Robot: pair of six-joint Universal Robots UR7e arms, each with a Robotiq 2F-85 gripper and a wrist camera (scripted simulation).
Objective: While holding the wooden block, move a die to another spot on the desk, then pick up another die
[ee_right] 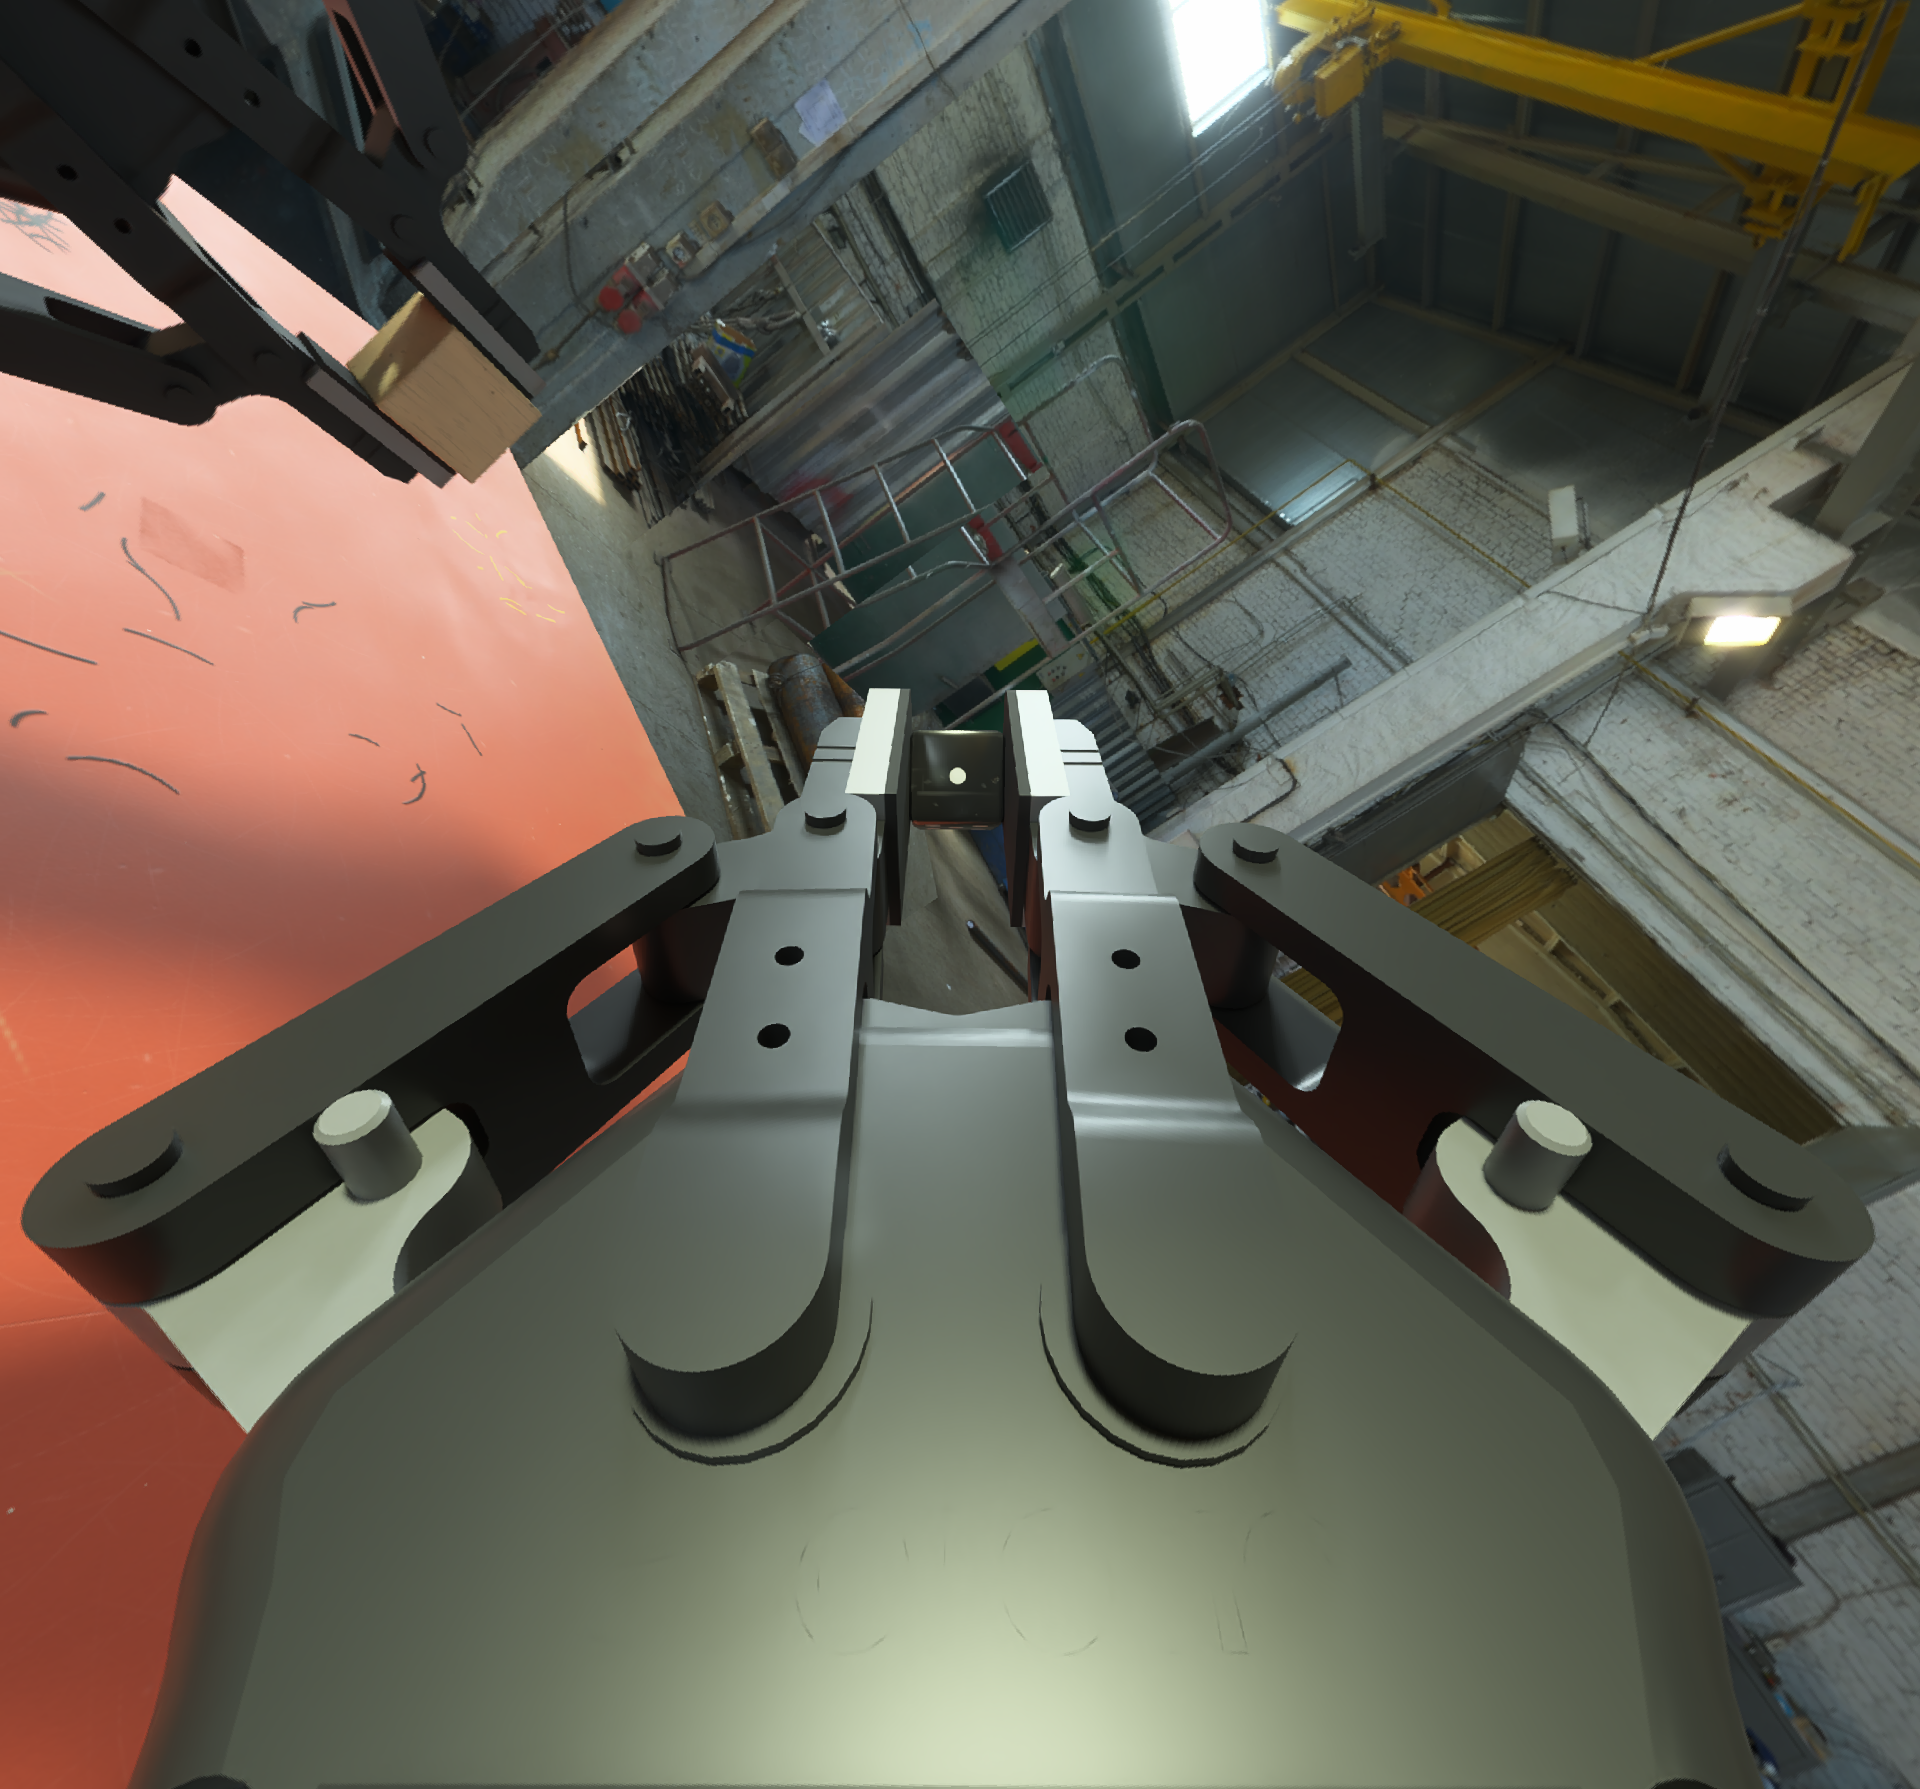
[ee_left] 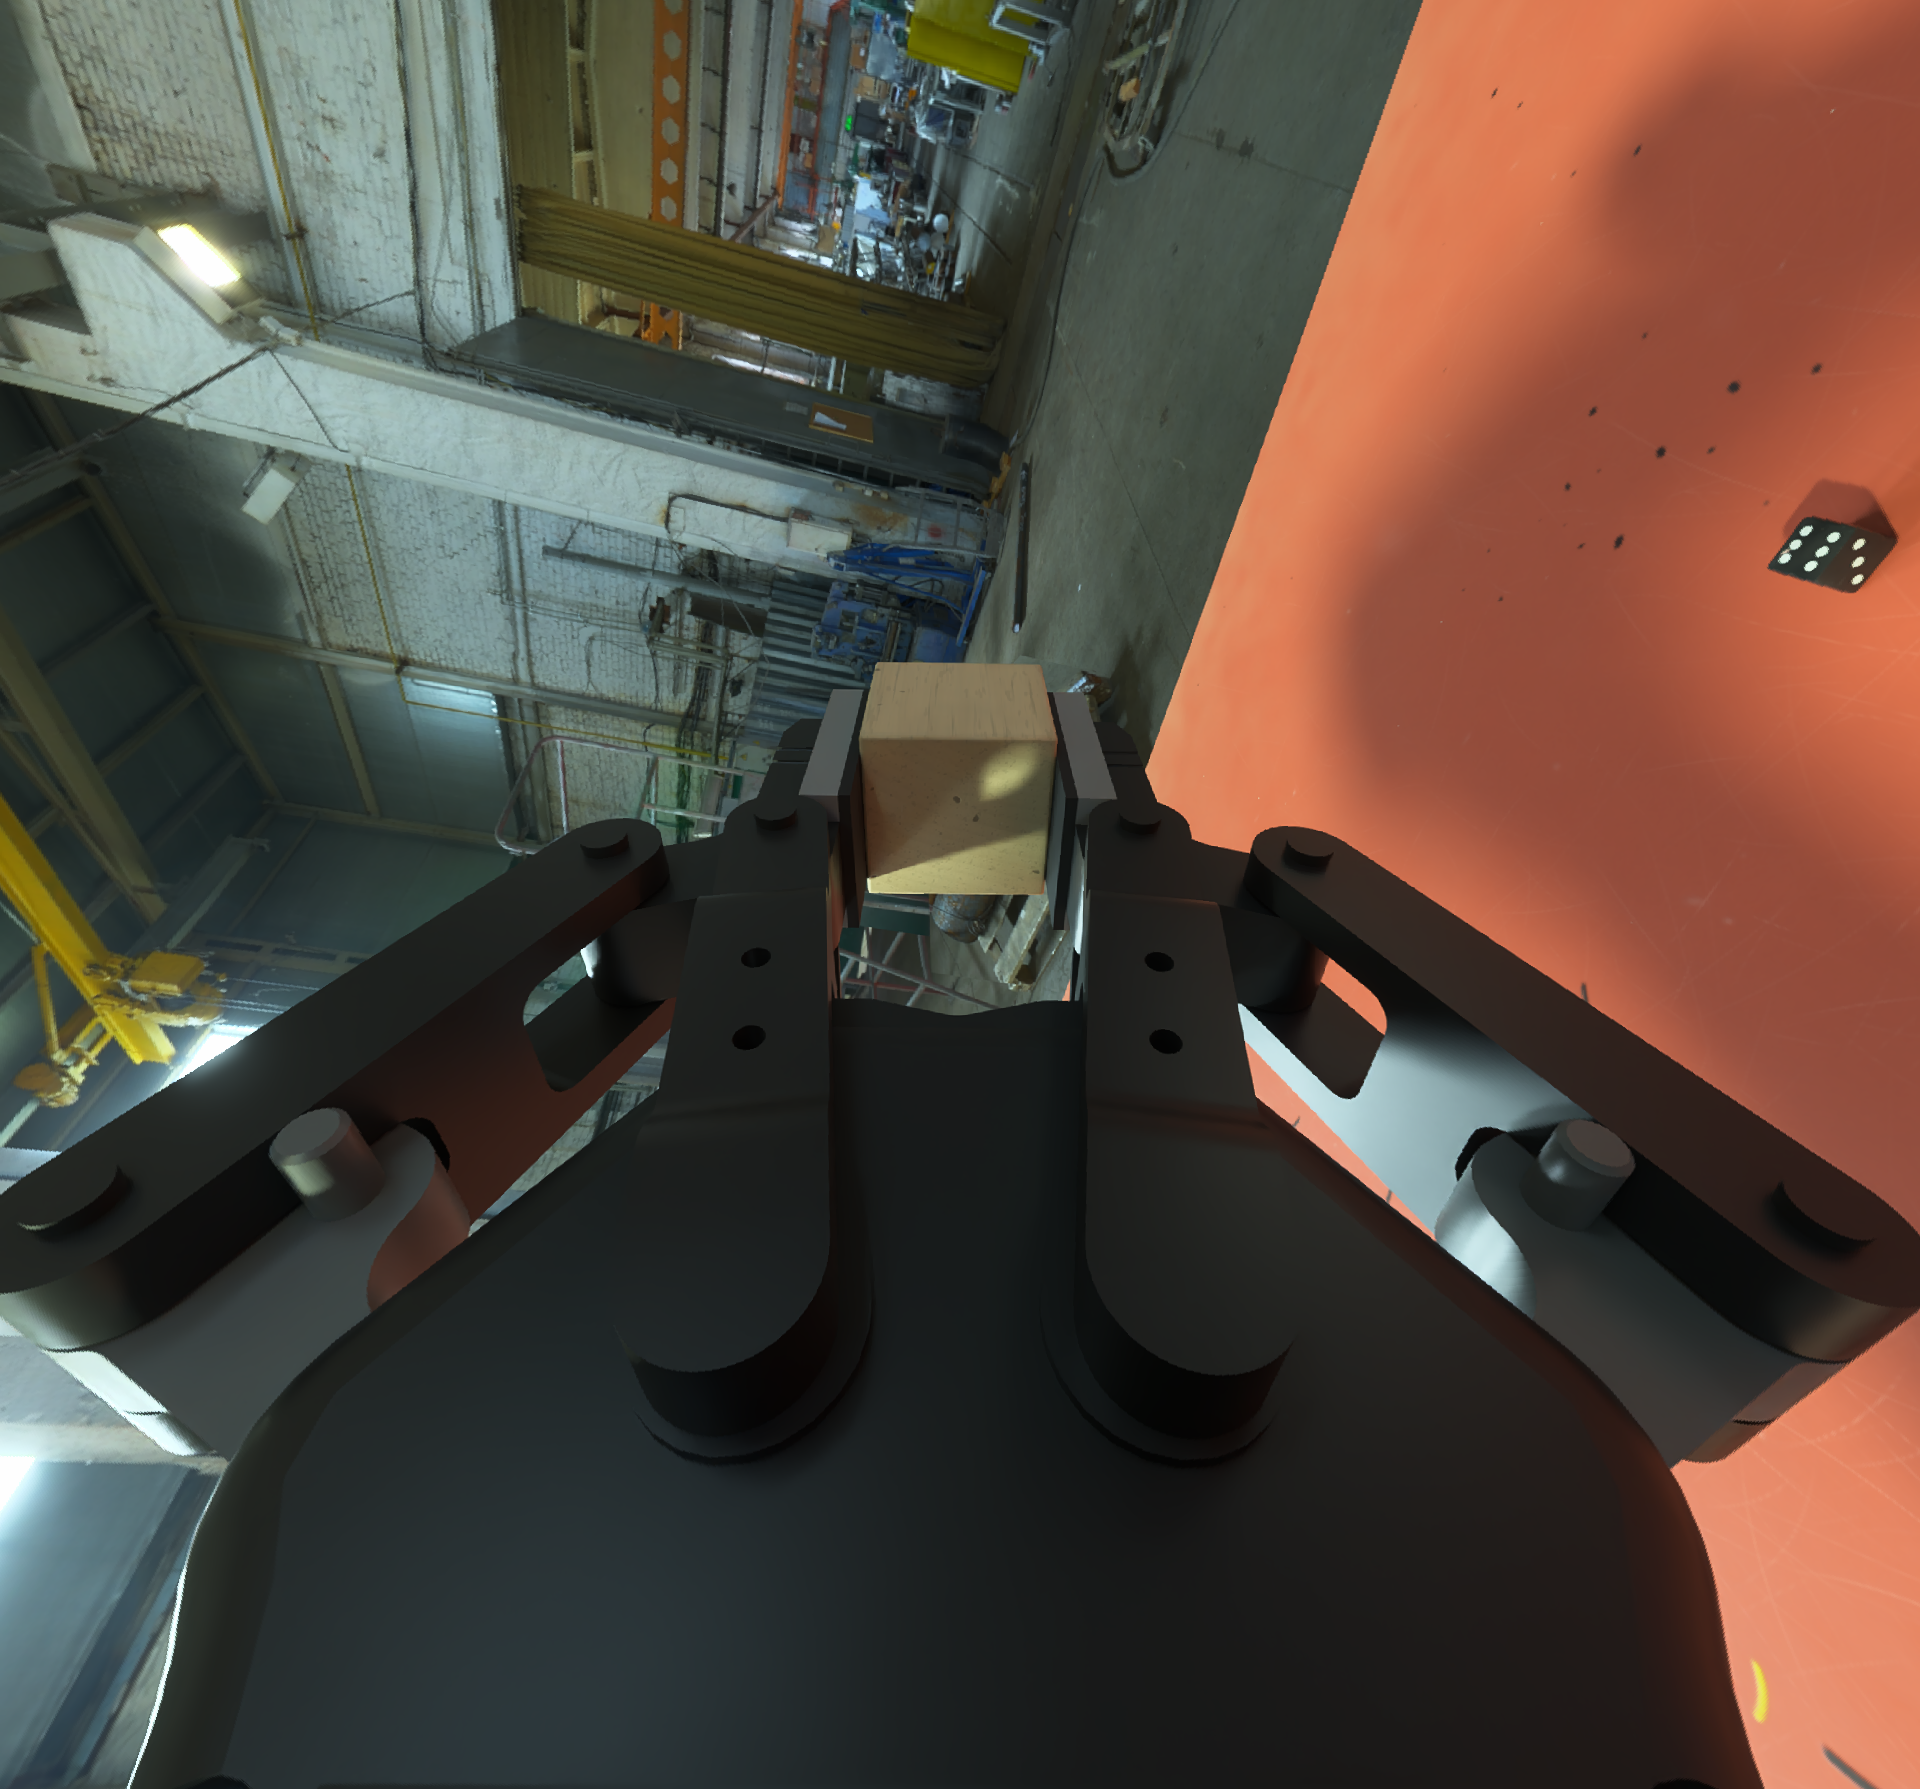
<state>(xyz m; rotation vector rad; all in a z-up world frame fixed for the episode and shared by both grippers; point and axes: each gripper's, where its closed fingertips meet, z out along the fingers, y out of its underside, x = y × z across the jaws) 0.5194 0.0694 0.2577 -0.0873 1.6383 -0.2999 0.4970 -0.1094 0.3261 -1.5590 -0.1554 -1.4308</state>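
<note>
Gripping the wooden block (ee_left: 954, 783) between its two pads, the left hand (ee_left: 956, 783) is raised clear of the orange worktop (ee_left: 1558, 804). A black die (ee_left: 1831, 555) rests on that worktop, well apart from the block. The right hand (ee_right: 956, 773), also off the worktop, is closed on a second black die (ee_right: 956, 778), one white pip facing the camera.

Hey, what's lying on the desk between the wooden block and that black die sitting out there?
Nothing: in the left wrist view, only bare orange desk separates the wooden block from the black die.
</note>
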